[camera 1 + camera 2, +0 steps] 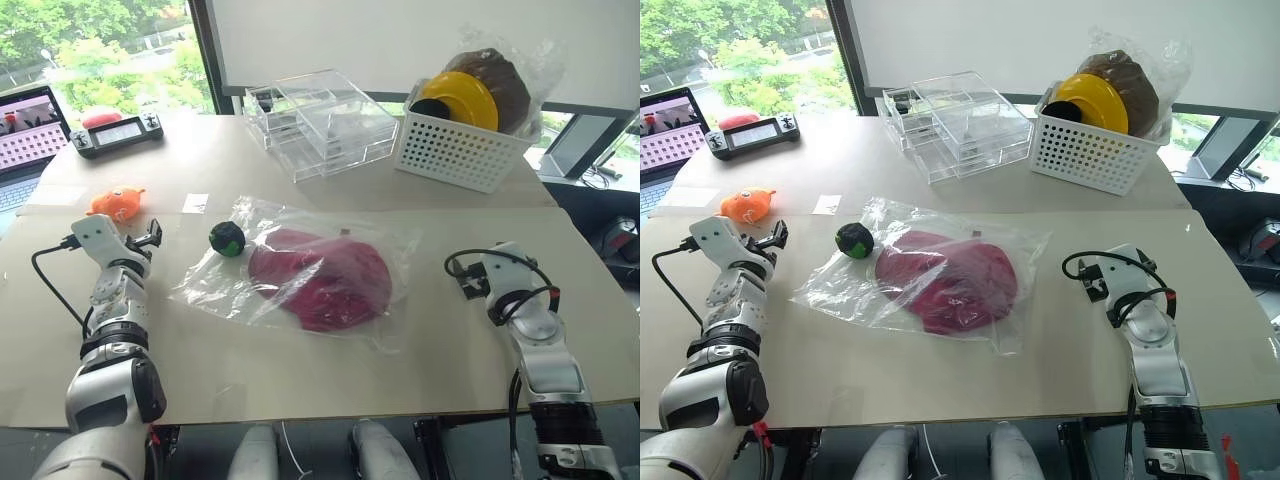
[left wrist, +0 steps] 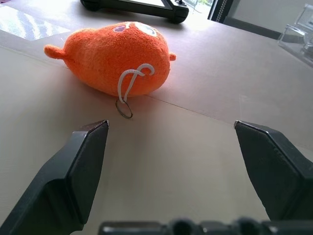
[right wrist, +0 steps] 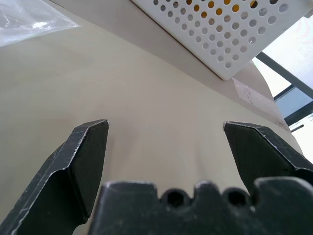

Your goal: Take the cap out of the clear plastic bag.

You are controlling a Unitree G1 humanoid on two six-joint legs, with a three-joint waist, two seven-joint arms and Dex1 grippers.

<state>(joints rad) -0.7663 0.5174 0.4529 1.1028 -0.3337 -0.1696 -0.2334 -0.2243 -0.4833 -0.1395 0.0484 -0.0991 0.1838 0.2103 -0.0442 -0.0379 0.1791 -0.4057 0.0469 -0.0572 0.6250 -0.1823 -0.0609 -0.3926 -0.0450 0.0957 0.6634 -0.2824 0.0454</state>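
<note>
Cap point(image 1: 322, 280): inside the clear plastic bag point(image 1: 300, 275), mid-table, flat.
Left gripper point(image 1: 152, 236): wide open, empty, just left of the bag.
Right gripper point(image 3: 166, 142): wide open, empty, right of the bag.
Progress: nothing done; bag untouched, 2 steps left, pinning the bag, pulling the cap.

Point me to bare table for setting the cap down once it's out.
Free: the strip between the clear plastic bag and the right gripper, and the near edge below the bag. Crowded: the far side, with acrylic boxes and white basket; orange plush by the left gripper.
</note>
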